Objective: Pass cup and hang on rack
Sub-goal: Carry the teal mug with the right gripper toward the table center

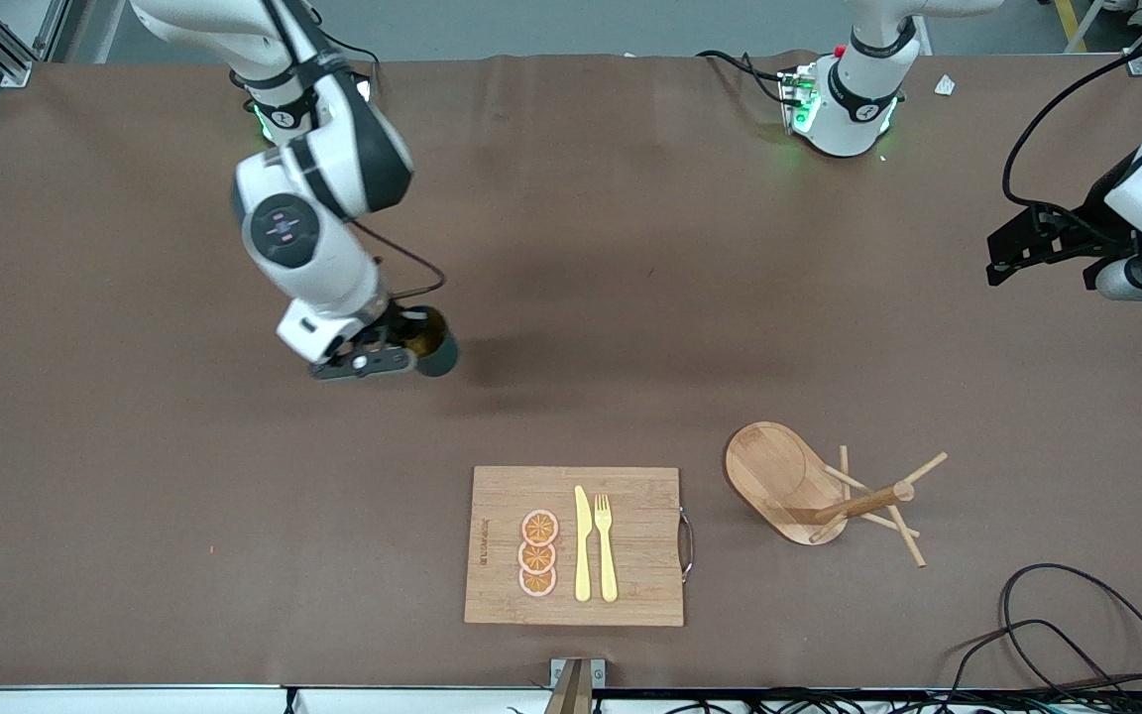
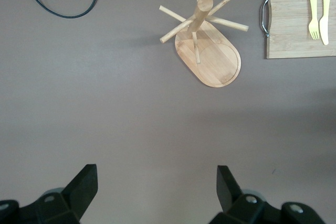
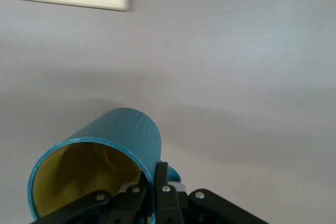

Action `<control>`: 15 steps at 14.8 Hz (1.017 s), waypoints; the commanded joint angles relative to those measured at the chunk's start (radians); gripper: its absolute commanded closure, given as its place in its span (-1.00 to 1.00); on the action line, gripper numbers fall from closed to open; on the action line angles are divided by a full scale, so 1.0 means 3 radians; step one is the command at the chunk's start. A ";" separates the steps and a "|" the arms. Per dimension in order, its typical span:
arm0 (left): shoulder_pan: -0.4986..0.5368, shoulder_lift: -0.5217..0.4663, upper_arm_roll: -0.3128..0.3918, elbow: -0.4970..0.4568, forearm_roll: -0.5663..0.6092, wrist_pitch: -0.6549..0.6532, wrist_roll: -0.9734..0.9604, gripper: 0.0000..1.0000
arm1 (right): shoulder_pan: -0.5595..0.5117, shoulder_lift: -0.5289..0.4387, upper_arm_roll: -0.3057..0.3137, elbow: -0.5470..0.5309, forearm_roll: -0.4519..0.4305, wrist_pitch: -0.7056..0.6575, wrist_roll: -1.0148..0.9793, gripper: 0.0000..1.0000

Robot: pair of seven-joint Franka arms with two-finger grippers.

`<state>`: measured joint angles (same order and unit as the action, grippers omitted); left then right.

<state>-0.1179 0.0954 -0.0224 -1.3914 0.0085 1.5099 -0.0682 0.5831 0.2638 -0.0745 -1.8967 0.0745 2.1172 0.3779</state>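
Brown table (image 1: 630, 248): nearest the front camera lies the cutting board (image 1: 630, 585), with the rack (image 1: 787, 481) beside it toward the left arm's end. Right gripper (image 1: 402, 347) pinches the cup (image 1: 437, 349) aloft over bare table. Left gripper (image 2: 157, 187) waits, fingers spread.

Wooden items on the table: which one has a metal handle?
The cutting board, holding fruit slices, a knife and a fork. The rack beside it, toward the left arm's end, is all wood.
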 commanded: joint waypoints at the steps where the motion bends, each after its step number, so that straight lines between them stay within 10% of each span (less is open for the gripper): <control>1: -0.0021 -0.0016 0.0008 -0.0015 -0.0028 0.0029 -0.0008 -1.00 | 0.0300 0.0378 -0.0048 0.0420 0.0084 -0.0016 0.0512 1.00; 15: 0.0004 -0.0021 0.0008 -0.0020 -0.0044 0.0034 -0.0008 -1.00 | 0.0828 0.1457 -0.0048 0.1286 0.0268 0.0285 0.1823 1.00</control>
<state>-0.1173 0.0954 -0.0215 -1.3918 0.0085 1.5104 -0.0686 0.8202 0.6855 -0.0768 -1.5320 0.1347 2.2018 0.8823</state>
